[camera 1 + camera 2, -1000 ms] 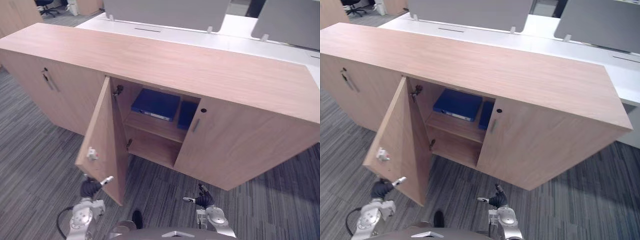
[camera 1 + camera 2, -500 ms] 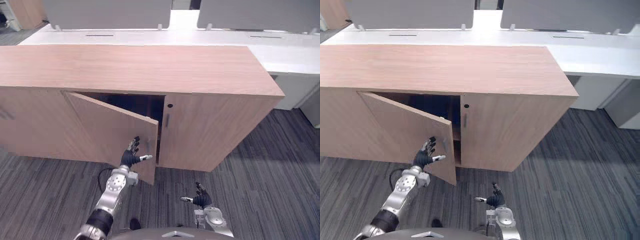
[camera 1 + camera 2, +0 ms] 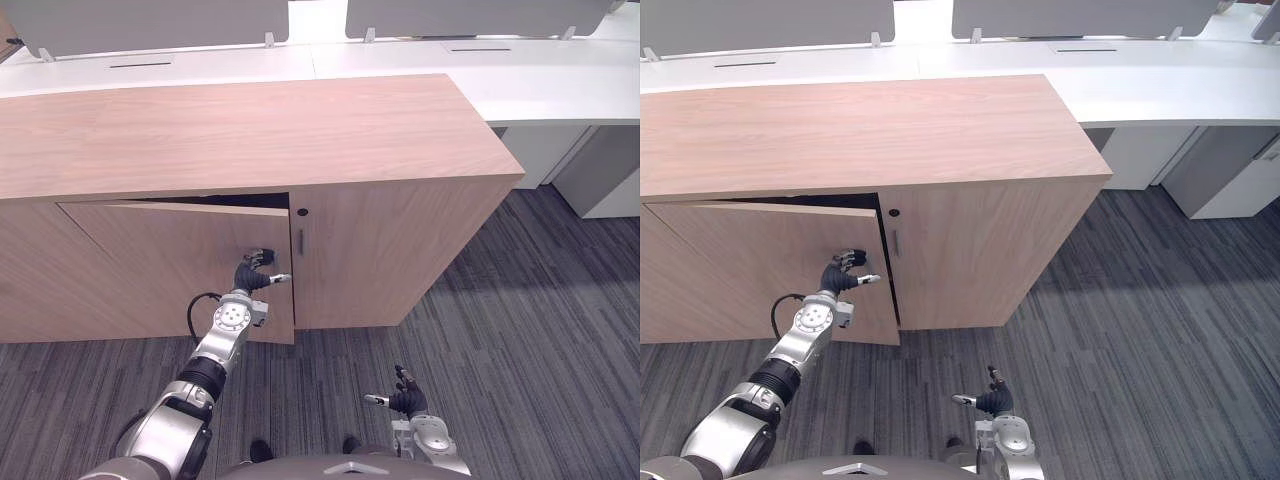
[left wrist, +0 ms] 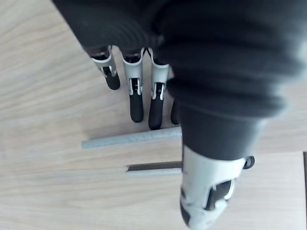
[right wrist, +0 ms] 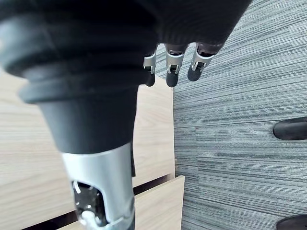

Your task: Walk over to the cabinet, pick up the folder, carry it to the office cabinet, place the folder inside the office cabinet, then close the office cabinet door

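Observation:
The office cabinet is a long, low wooden unit. Its left door stands only slightly ajar, with a dark slit under the top edge. My left hand is open and lies flat against that door near its free edge. In the left wrist view its fingers rest straight on the wood just beside the door's grey bar handle. The folder is hidden behind the door. My right hand hangs low over the carpet, open and holding nothing, its fingers relaxed.
The cabinet's right door is shut and has a small handle. A white desk with grey partition panels runs behind the cabinet. Grey striped carpet spreads to the right and in front.
The door has swung from wide open to almost shut under my left hand. The blue folders seen on the shelf are now hidden. The camera has shifted as well.

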Available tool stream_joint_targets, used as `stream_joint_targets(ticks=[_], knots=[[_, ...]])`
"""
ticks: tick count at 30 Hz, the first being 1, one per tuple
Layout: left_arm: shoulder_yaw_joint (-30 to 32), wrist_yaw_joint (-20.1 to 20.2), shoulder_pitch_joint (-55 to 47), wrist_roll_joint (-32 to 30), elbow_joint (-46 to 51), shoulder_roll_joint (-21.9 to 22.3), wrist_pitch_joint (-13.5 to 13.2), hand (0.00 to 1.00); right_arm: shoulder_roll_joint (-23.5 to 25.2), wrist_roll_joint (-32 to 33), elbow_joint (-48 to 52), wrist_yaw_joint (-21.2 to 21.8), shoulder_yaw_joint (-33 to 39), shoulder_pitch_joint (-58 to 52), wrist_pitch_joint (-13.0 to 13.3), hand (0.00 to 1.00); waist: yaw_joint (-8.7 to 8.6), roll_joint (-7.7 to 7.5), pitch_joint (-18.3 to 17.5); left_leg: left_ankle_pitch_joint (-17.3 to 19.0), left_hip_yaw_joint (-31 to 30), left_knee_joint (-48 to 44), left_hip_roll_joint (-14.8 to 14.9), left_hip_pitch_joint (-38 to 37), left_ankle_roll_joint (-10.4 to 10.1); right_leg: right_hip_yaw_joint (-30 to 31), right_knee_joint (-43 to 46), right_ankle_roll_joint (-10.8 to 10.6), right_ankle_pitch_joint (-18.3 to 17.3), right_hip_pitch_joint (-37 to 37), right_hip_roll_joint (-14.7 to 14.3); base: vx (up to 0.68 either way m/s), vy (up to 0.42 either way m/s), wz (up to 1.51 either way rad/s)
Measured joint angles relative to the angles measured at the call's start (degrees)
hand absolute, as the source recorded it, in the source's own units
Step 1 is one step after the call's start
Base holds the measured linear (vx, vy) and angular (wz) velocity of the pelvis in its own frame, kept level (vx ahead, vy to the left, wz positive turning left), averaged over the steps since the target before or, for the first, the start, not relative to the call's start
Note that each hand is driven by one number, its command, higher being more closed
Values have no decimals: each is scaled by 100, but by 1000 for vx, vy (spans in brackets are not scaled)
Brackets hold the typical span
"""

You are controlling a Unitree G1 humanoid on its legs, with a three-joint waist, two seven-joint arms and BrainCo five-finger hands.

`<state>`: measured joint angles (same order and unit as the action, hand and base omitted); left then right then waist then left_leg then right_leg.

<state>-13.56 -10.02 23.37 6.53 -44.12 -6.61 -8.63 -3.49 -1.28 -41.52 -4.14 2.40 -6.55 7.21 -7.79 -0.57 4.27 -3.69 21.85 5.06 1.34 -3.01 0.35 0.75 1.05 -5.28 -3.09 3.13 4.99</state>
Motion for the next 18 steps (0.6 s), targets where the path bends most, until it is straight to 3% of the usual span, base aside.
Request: stream_joint_targets(ticks=[6, 11, 14, 18], knots=[[-59, 45, -159, 0, 178, 149, -17, 0, 77, 173, -27, -19, 120, -38, 9, 0, 6, -112, 47, -31, -199, 0, 0, 14, -13, -193, -13, 28, -22, 92, 2, -21, -7, 15], [-222, 207, -976, 1, 588, 237, -64, 0, 120, 204, -196, -41, 402, -115, 48, 0, 32, -138, 39, -79, -480, 0, -21, 127, -16, -481, -19, 37, -83, 133, 17, 23, -21, 30], [-237, 326, -1551, -16, 799, 210, -82, 0, 141, 233, -235, -151, 515, -123, 51, 0, 155, -139, 38, -78, -495, 0, -22, 110, -16, -501, -36, 35, -93, 176, 14, 35, -13, 6], [-229, 560, -2163, -189, 932, 68, -104, 0, 216, 370, -248, -187, 652, -87, 96, 0, 195, -139, 38, -83, -586, 0, -42, 122, -16, -591, -33, 24, -104, 199, 30, 4, -5, 9]])
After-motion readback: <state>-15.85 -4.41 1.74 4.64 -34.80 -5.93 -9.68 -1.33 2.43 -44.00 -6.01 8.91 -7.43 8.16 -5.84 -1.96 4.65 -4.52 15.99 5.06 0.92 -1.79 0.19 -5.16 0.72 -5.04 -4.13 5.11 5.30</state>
